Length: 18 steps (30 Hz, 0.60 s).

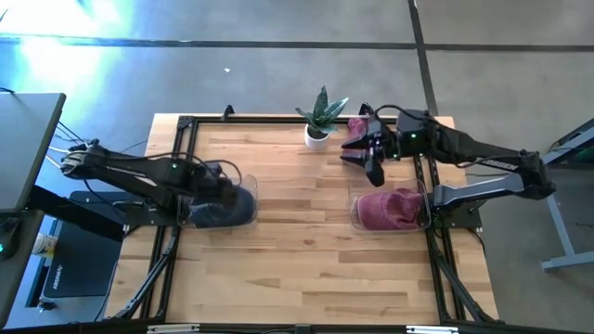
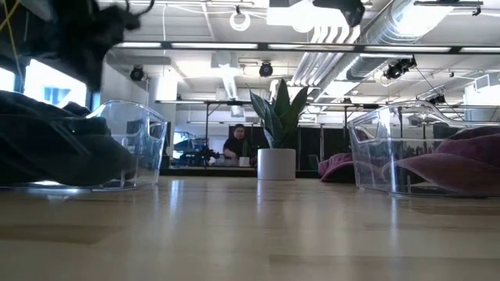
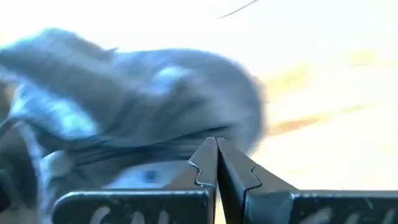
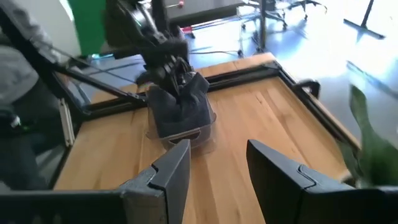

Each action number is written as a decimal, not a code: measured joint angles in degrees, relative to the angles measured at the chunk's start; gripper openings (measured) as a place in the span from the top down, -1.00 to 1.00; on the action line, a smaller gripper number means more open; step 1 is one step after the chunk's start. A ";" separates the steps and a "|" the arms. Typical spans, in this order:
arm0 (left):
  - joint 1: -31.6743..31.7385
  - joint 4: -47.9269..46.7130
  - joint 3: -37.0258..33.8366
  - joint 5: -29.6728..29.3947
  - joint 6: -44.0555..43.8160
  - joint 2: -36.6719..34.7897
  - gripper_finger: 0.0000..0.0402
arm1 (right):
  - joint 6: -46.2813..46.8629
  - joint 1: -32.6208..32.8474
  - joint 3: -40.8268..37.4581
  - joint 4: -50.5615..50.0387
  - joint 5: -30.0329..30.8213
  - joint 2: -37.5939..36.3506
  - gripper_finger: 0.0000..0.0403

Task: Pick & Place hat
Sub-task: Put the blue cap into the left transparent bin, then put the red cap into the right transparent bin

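Note:
A clear bin [image 1: 223, 206] on the table's left holds dark grey hats [image 1: 212, 211], seen piled in the low view [image 2: 55, 148]. My left gripper [image 1: 225, 188] hangs over that bin, shut, its tips [image 3: 216, 146] right at a blurred grey hat [image 3: 155, 87]; the right wrist view shows it above the pile [image 4: 180, 81]. A second clear bin [image 1: 422, 221] on the right holds maroon hats [image 1: 390, 209]. Another maroon hat [image 1: 357, 125] lies on the table near the far edge. My right gripper [image 1: 373, 156] hovers open next to it, above the table [image 4: 217, 168]. My left gripper comes at the grey hats in the left bin from above with shut fingers. No cloth shows between the fingers [image 3: 205, 168]. Whether the tips touch the hat, I cannot tell.
A potted plant in a white pot [image 1: 320, 121] stands at the far edge, beside the loose maroon hat. A black frame [image 1: 186, 125] runs along the table's edges. Bare wood [image 1: 297, 213] lies between the two bins. A person sits far behind the table [image 2: 234, 144].

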 joint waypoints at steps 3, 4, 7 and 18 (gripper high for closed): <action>-0.98 5.19 4.07 -3.97 3.29 -0.19 1.00 | 3.94 -0.01 0.00 -4.12 1.54 -2.49 0.24; -1.35 7.58 4.85 -6.14 4.38 -0.12 1.00 | 5.43 -0.01 0.00 -5.97 2.18 -3.26 0.24; -2.90 17.77 5.64 -12.83 8.16 0.34 1.00 | 11.66 -0.71 0.00 -13.84 3.01 -5.07 0.24; -3.70 48.96 5.75 -17.88 27.35 10.95 1.00 | 4.74 -18.12 0.00 -37.98 -0.45 3.19 0.17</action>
